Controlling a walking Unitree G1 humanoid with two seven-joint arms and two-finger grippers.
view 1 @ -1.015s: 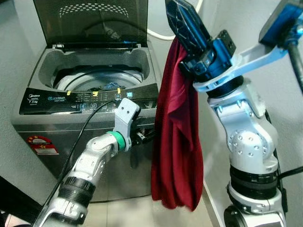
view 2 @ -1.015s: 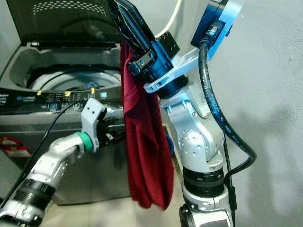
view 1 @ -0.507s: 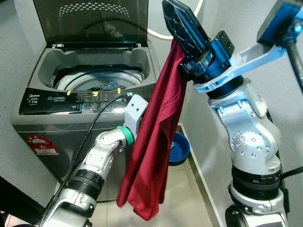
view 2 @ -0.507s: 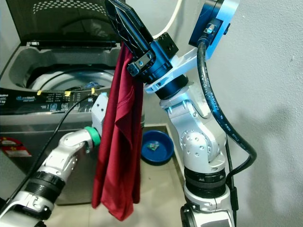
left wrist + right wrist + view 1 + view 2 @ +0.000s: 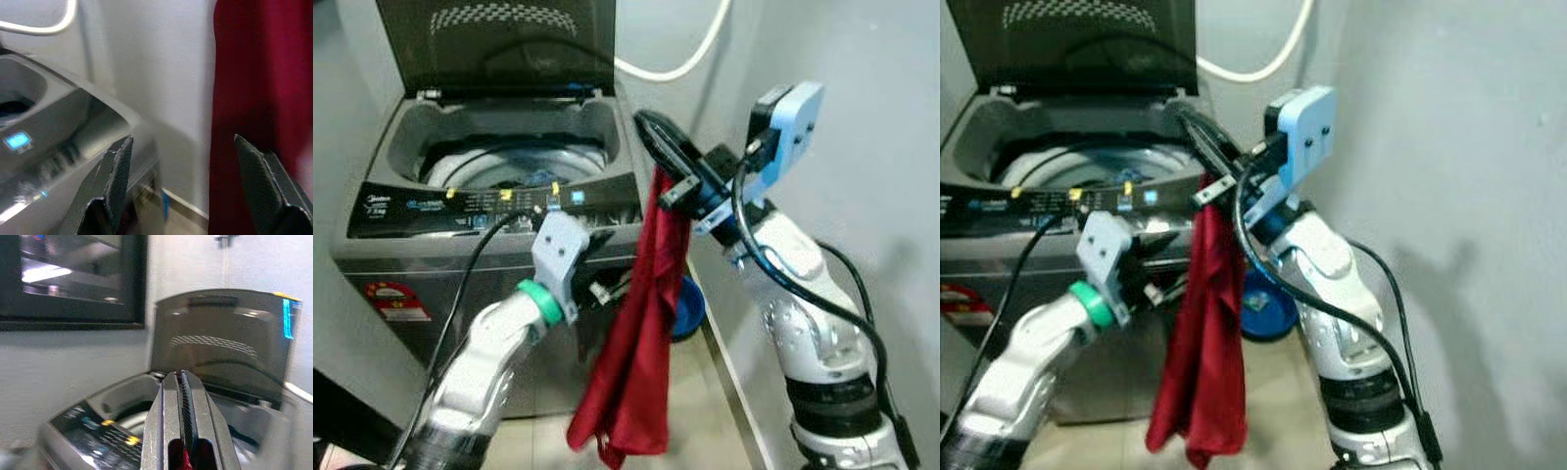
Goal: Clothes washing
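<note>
Right fingers (image 5: 658, 137) lowered, clenching red cloth (image 5: 641, 343), left fingers (image 5: 176, 191) spread, open washer (image 5: 489, 196), grey wall (image 5: 862, 117).

The contents of the washing machine (image 5: 499, 186) drum were too small and dim to identify beyond a few blue shapes. Print on the control panel (image 5: 460, 203) and on the red sticker (image 5: 399, 299) was illegible. The blue basin (image 5: 688, 304) on the floor was largely hidden behind the red garment (image 5: 641, 343). The left gripper (image 5: 607, 284) was open beside the cloth. The hose (image 5: 680, 64) ran off the top edge. In the left wrist view the machine was blurred, and the garment was cut off by the frame.
</note>
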